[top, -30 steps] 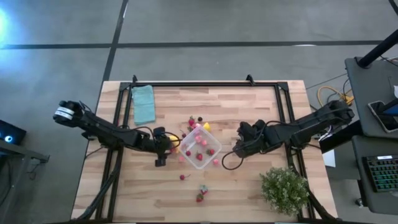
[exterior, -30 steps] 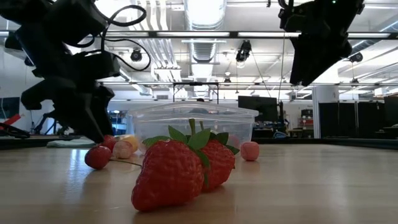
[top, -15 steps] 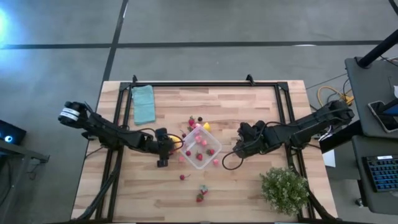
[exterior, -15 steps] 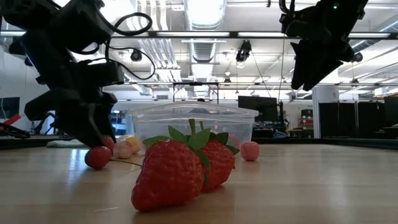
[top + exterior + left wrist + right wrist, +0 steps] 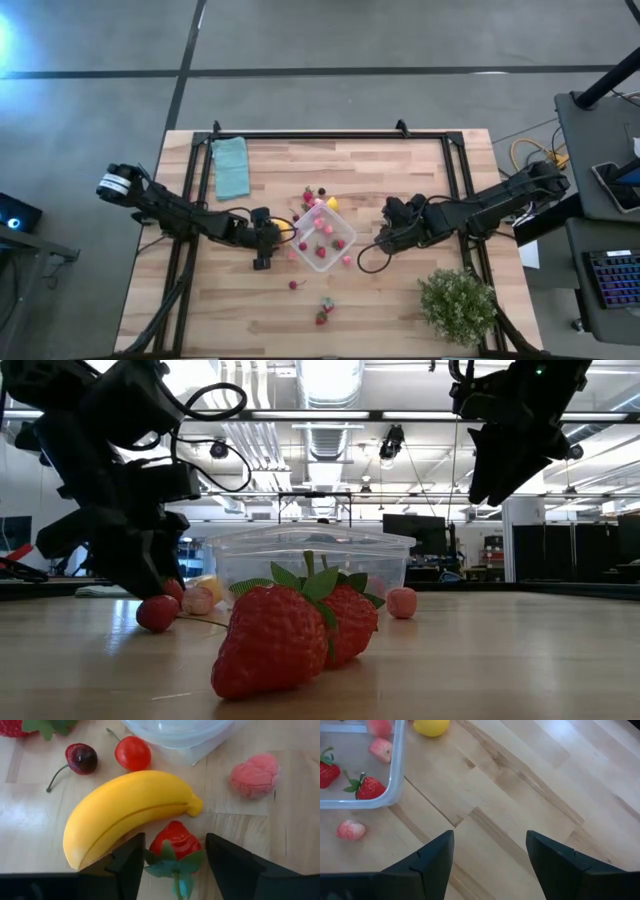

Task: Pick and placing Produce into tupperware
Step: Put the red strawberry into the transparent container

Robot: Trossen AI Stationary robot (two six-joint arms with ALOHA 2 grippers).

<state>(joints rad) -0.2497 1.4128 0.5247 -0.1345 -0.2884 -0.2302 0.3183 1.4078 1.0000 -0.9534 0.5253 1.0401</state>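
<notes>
Produce lies around the tub (image 5: pixel 323 240); a strawberry (image 5: pixel 175 841) sits between the open left gripper (image 5: pixel 172 857) fingers, beside a banana (image 5: pixel 125 812). Next: close, lift. Right gripper (image 5: pixel 490 852) waits open.

I see a light wooden plank table (image 5: pixel 400 180) carrying a clear plastic tub (image 5: pixel 322 235) amid scattered small red and pink produce (image 5: pixel 323 312), a folded teal cloth (image 5: pixel 232 166), and a bushy green plant (image 5: pixel 459 304).
</notes>
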